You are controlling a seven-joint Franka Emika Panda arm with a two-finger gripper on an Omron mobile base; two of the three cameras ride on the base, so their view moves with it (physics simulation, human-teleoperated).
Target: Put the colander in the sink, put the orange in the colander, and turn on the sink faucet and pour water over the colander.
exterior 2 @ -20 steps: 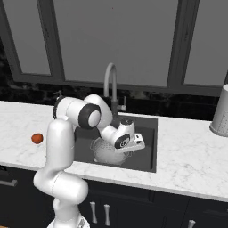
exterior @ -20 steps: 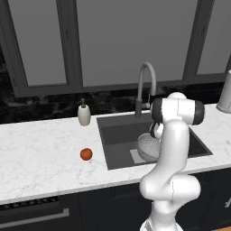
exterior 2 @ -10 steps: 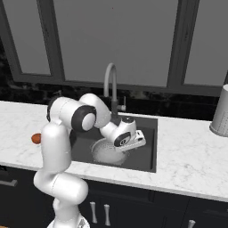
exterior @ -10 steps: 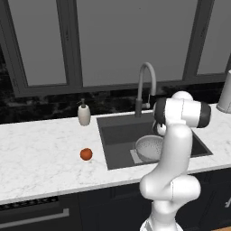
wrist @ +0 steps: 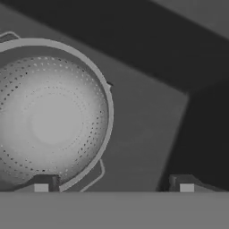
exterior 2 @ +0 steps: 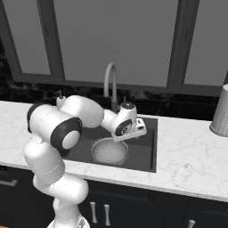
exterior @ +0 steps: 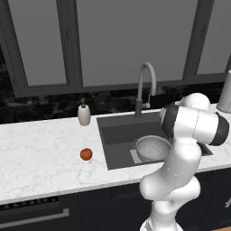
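Note:
The silver perforated colander [exterior: 152,149] stands upright on the floor of the dark grey sink [exterior: 119,134], towards its front. My gripper [wrist: 112,185] hangs a little above the colander [wrist: 49,116], off its rim side, open and holding nothing. One fingertip [wrist: 41,184] lies over the colander's rim and the other over the bare sink floor [wrist: 147,134]. In the right base view the hand [exterior 2: 128,127] hovers above the colander [exterior 2: 109,151]. The orange [exterior: 85,154] lies on the white counter, left of the sink. The grey gooseneck faucet [exterior: 145,85] arches over the basin's back edge; no water runs.
A cream soap pump [exterior: 84,113] stands on the counter behind the orange, at the sink's back left corner. A grey perforated cylinder [exterior 2: 220,116] stands on the counter far to the right. Dark windows and a black backsplash close off the back.
The hand has risen and drawn back from the colander, which stays resting on the sink floor. The orange has not moved.

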